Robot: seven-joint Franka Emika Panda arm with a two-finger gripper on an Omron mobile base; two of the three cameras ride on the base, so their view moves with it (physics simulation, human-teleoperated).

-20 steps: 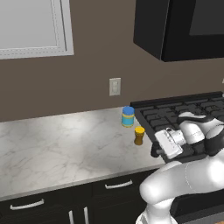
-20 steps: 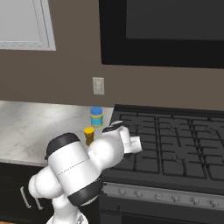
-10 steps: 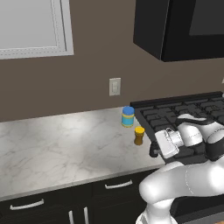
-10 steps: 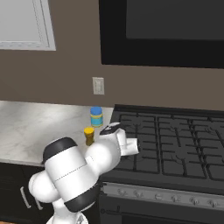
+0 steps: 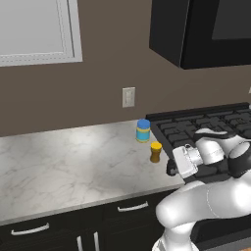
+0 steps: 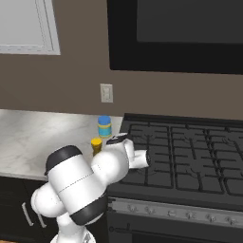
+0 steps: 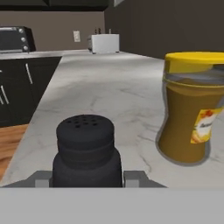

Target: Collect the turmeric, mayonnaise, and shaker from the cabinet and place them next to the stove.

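- From the hand camera I see the shaker (image 7: 86, 148) sitting between my gripper's (image 7: 86, 177) fingers, clamped; its dark domed top has small holes.
- The turmeric (image 7: 192, 109) stands upright on the marble counter (image 7: 109, 87) just beside the shaker, yellow lid on, brown-orange powder filling the jar.
- In the left base view the turmeric (image 5: 156, 152) is close to the stove's (image 5: 206, 125) left edge, with the mayonnaise (image 5: 143, 131) behind it nearer the wall, blue lid on.
- My gripper (image 5: 171, 169) hangs low near the counter's front edge, beside the turmeric.
- The counter (image 5: 63, 162) stretches wide and bare to the left of the jars.
- The cabinet (image 5: 196, 29) hangs well above the stove.
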